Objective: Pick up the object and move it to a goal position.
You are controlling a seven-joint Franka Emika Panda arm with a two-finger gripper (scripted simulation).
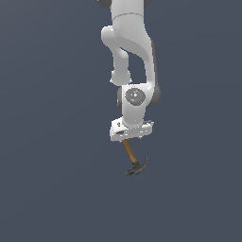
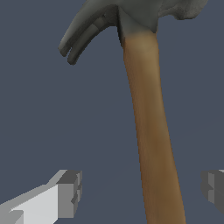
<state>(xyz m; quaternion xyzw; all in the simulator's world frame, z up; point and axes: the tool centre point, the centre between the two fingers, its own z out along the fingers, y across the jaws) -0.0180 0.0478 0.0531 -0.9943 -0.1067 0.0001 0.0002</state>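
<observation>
On the floor, hammer below the open jaws

Open on either side of the handle, the jaws do not hold the small claw hammer with slim orange-brown wooden handle; its long axis lies flat, dark grey metal head toward the exterior camera, no goal marker visible.

Flat, even simulator light is washing both views, and the slate-blue backdrop is staying dim without cast shadows. The white arm is catching the brightest light, no glare. Edges are looking slightly soft and blocky; nothing is bending at the borders.
</observation>
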